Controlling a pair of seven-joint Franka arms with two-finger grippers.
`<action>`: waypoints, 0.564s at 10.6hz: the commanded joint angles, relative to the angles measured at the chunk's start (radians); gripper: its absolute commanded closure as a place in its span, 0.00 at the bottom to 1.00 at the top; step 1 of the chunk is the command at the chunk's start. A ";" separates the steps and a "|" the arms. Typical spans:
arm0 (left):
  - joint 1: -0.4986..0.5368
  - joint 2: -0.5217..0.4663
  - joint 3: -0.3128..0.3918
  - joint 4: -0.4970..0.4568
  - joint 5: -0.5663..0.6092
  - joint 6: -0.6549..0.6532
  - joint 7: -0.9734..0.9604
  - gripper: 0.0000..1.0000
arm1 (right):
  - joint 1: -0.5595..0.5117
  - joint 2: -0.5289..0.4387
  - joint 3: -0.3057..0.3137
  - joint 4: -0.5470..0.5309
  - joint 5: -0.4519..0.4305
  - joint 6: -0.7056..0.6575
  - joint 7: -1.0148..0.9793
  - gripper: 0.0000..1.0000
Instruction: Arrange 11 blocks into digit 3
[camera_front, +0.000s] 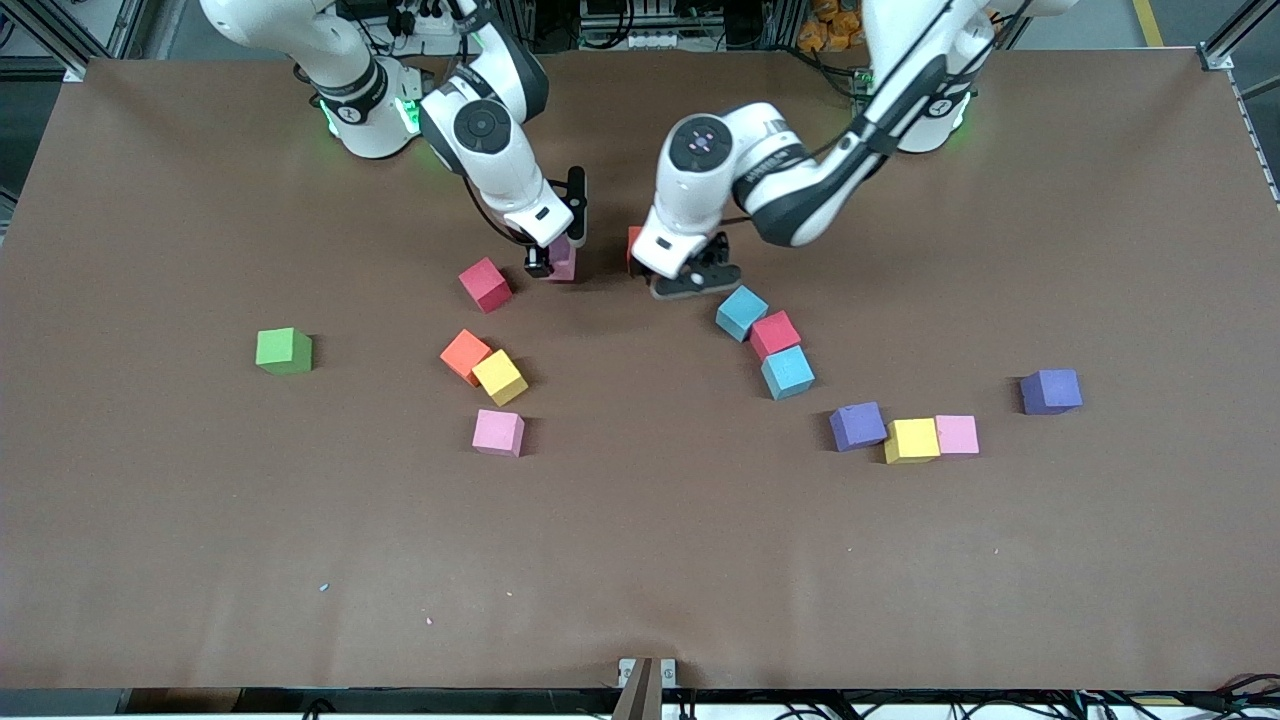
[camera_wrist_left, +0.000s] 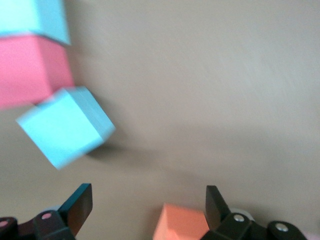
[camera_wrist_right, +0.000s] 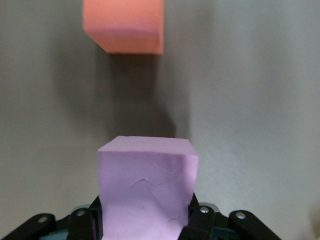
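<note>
My right gripper (camera_front: 550, 258) is shut on a pink block (camera_front: 563, 258) (camera_wrist_right: 145, 190), low at the table's middle stretch near the robots. An orange block (camera_front: 633, 246) (camera_wrist_right: 124, 25) lies on the table beside it, toward the left arm's end. My left gripper (camera_front: 690, 280) (camera_wrist_left: 147, 200) hangs open just past that orange block (camera_wrist_left: 182, 225), which sits close to one finger, not between the jaws. Two light blue blocks (camera_front: 741, 312) (camera_front: 787, 371) and a dark red one (camera_front: 774, 334) form a touching row nearer the front camera. No digit 3 figure shows.
Loose blocks: dark red (camera_front: 485, 284), orange (camera_front: 465, 355) touching yellow (camera_front: 499, 377), pink (camera_front: 498, 432). Toward the left arm's end, purple (camera_front: 857, 426), yellow (camera_front: 911, 440) and pink (camera_front: 957, 435) touch in a row, and a purple (camera_front: 1050, 391) lies apart. A green cube (camera_front: 284, 351) sits alone.
</note>
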 joint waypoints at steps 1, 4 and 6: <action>0.131 -0.033 -0.015 -0.019 0.012 -0.050 -0.034 0.00 | 0.077 -0.013 -0.008 -0.022 0.099 0.019 -0.007 1.00; 0.184 0.001 -0.014 -0.025 -0.069 -0.064 -0.086 0.00 | 0.108 0.036 -0.009 0.010 0.118 0.024 -0.004 1.00; 0.178 0.004 -0.014 -0.033 -0.072 -0.064 -0.217 0.00 | 0.127 0.072 -0.009 0.058 0.118 0.020 0.020 1.00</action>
